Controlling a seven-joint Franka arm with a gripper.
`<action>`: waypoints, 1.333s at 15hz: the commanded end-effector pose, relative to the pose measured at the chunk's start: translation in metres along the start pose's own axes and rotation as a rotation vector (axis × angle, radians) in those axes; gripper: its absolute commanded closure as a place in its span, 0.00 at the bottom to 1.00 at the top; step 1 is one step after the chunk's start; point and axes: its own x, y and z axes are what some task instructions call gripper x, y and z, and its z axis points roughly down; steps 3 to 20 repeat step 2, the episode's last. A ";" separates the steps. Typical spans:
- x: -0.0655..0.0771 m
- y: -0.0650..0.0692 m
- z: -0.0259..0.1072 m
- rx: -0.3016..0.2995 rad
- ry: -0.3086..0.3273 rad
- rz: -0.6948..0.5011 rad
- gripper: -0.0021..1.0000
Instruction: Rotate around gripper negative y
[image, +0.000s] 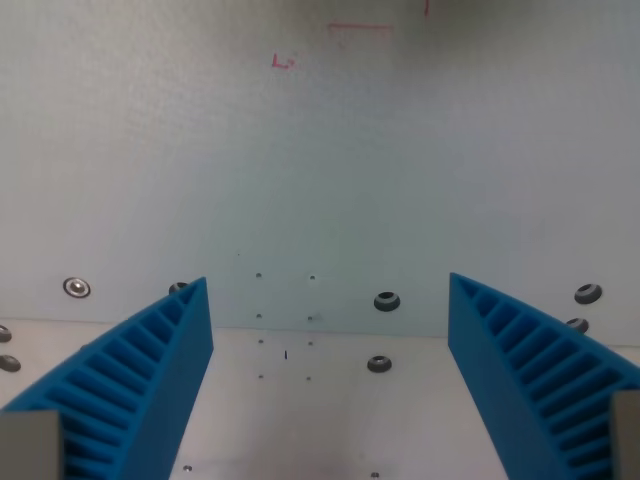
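1. The pincer (330, 385) stands wide, its two blue ribbed fingers (150, 380) far apart with nothing between them.
2. The task names no object; its thing is the pincer itself, hovering over the pale tabletop (320, 420); beyond the pincer rises a white panel (320, 150) with faint red marks (283, 62).
3. The step looks like a pure wrist turn; next calls for pitching about the finger-to-finger axis, clear of the panel's screws (386, 301).
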 end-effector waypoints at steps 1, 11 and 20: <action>0.008 0.000 -0.008 -0.018 -0.243 0.007 0.00; 0.008 0.000 -0.008 -0.018 -0.254 0.007 0.00; 0.008 0.000 -0.008 -0.018 -0.254 0.007 0.00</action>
